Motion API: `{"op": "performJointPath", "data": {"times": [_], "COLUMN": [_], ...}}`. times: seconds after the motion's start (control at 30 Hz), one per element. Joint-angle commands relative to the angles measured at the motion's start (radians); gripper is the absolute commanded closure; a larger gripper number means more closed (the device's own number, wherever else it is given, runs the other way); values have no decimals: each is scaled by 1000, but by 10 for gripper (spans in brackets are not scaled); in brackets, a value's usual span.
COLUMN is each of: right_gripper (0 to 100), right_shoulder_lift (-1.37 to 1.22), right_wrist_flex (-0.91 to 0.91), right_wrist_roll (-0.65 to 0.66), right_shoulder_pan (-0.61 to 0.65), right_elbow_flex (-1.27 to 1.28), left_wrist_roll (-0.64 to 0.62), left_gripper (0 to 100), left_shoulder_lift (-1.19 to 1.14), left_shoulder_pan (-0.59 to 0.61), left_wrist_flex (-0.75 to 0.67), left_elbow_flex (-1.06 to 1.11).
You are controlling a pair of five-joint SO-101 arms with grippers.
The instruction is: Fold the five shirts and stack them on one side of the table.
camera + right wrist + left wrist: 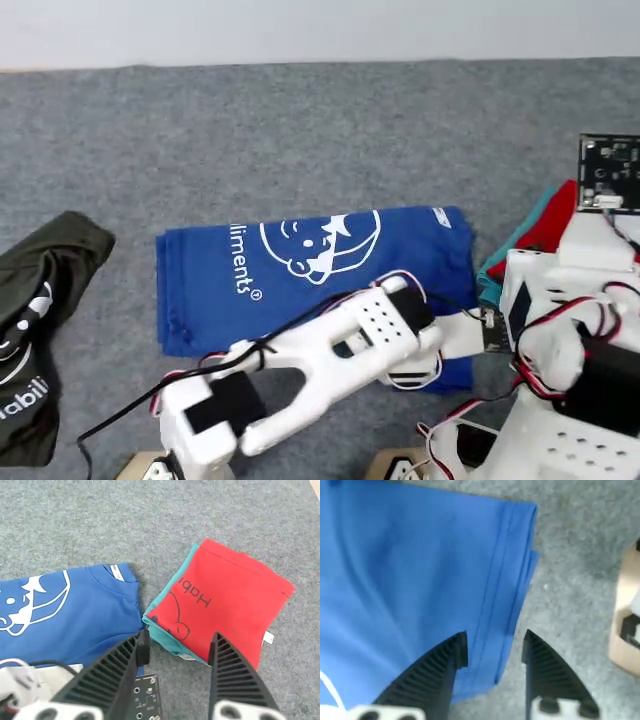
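We judge the blue cotton shirt point(410, 570) limp; pinch its hem, which our left gripper point(495, 642) straddles, jaws apart.

Robotics lab bench, grey felt-covered table point(300, 130), white arms point(330, 348) with exposed wiring point(578, 308), bare circuit board point(608, 172), pale wall point(300, 30)
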State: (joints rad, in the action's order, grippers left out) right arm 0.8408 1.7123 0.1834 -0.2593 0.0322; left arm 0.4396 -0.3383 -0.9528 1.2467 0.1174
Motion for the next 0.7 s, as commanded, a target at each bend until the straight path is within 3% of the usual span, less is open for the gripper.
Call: {"op": "performJointPath", "data": {"times": [0.0, 0.33, 0.67], "right_gripper": [796, 796, 797], "right_shoulder_lift": [7, 8, 12], "right_wrist_flex": [-18, -13, 5], "right_wrist_roll": [-11, -11, -11], "right_shoulder_pan": [-13, -12, -12], "right_elbow_flex": [-12, -12, -38], "left_wrist_roll": [-17, -57, -51], "left_gripper": [791, 800, 994], "left_shoulder_lift": [-58, -276, -371], "left_shoulder_pan": [-6, 6, -6], "left_wrist_flex": [9, 144, 215], "left_elbow_flex": [-82, -348, -460]}}
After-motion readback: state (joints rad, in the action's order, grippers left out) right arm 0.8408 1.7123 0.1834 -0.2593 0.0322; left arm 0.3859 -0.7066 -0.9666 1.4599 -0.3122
